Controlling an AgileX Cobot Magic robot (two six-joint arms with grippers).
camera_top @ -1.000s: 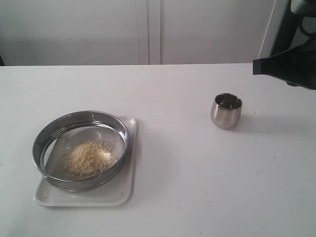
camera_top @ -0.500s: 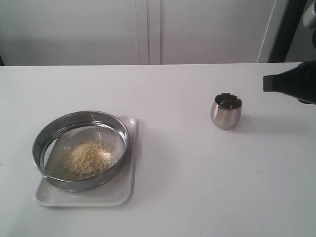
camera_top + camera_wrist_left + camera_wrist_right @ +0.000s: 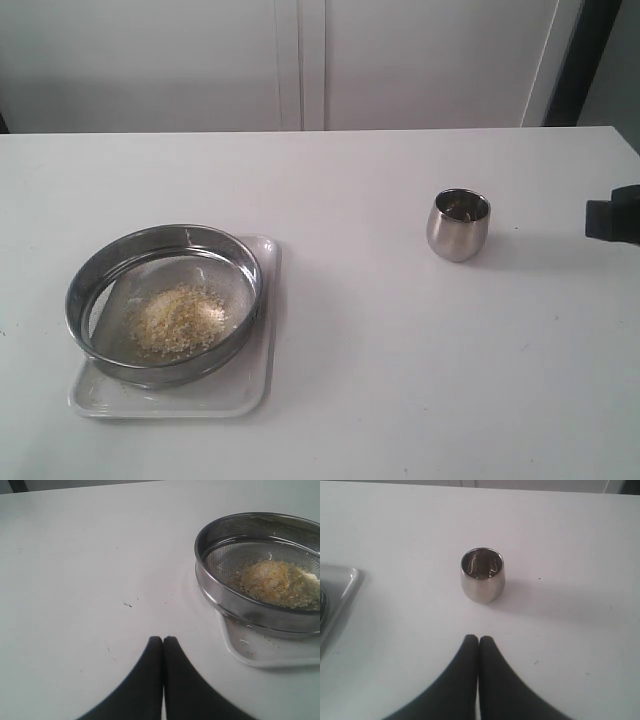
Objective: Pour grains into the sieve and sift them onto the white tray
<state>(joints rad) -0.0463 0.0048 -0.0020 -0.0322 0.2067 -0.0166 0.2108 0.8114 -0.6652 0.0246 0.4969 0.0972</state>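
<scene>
Steel sieve [image 3: 160, 375] on tray [image 3: 252, 395] beside left gripper [image 3: 163, 639] holds grains [image 3: 178, 320] | cup [image 3: 459, 224] ahead of right gripper [image 3: 478, 639] | both closed, empty

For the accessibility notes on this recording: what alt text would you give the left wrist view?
A round steel sieve holding a heap of yellow and pale grains rests on a white tray on a white table. The left gripper, shut and empty, hangs over the table beside the sieve, apart from it.

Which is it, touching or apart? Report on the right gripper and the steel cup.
Apart. The right wrist view shows a strip of bare white table between the shut right gripper and the steel cup.
</scene>
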